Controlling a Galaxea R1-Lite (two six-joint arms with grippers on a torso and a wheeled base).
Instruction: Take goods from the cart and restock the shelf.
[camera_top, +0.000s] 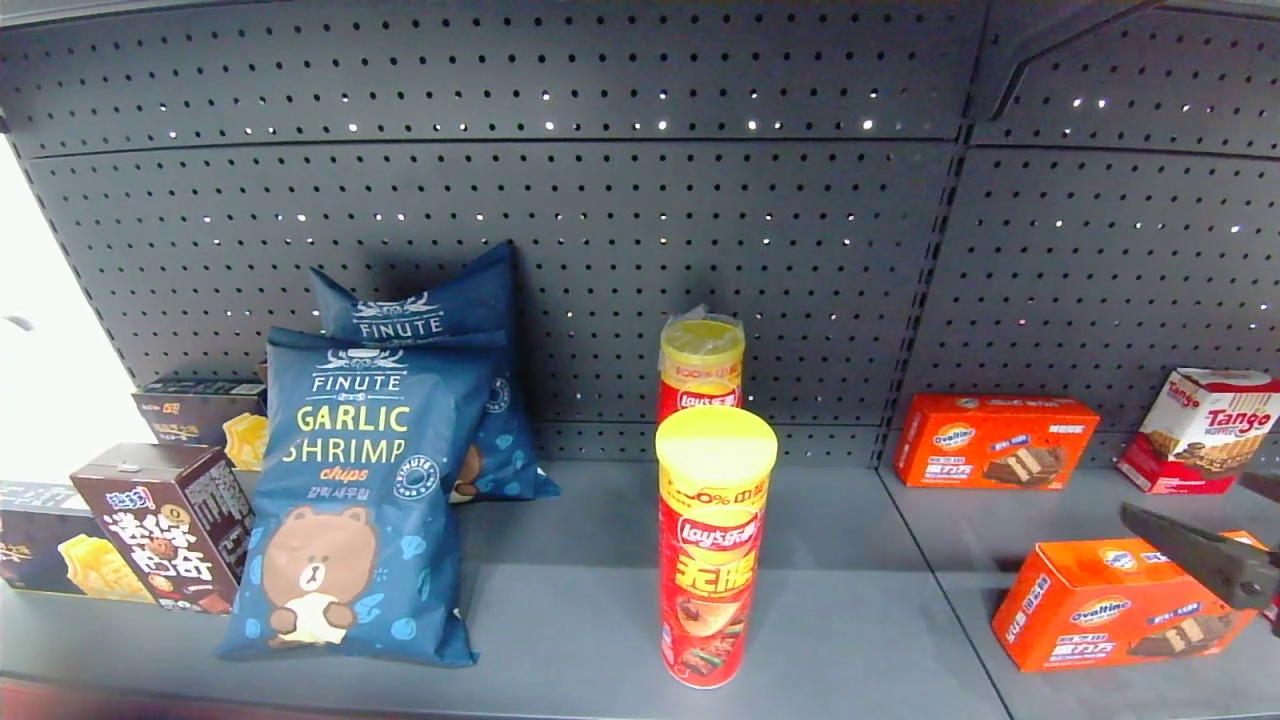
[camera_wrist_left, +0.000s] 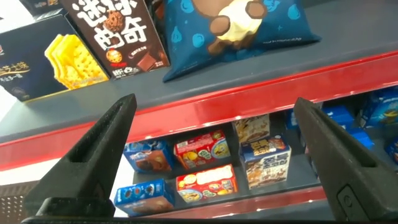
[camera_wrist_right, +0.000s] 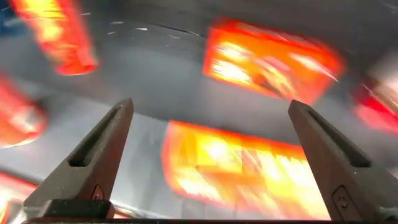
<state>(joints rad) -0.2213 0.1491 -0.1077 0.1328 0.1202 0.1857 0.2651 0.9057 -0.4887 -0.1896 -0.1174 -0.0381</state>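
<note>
Head view shows a grey metal shelf (camera_top: 560, 600) with a dark back wall (camera_top: 700, 230) full of holes. A tall red chip can (camera_top: 712, 560) with a yellow lid stands on it. The right gripper (camera_wrist_right: 210, 104) is wide apart and empty over a flat orange box (camera_top: 1090, 610). The left gripper (camera_wrist_left: 214, 102) gapes empty by the shelf's red front edge (camera_wrist_left: 249, 93).

Grey shelf (camera_top: 580, 600) — chip bags (camera_top: 350, 500), crisp cans (camera_top: 712, 545), snack boxes (camera_top: 995, 440) on it.
</note>
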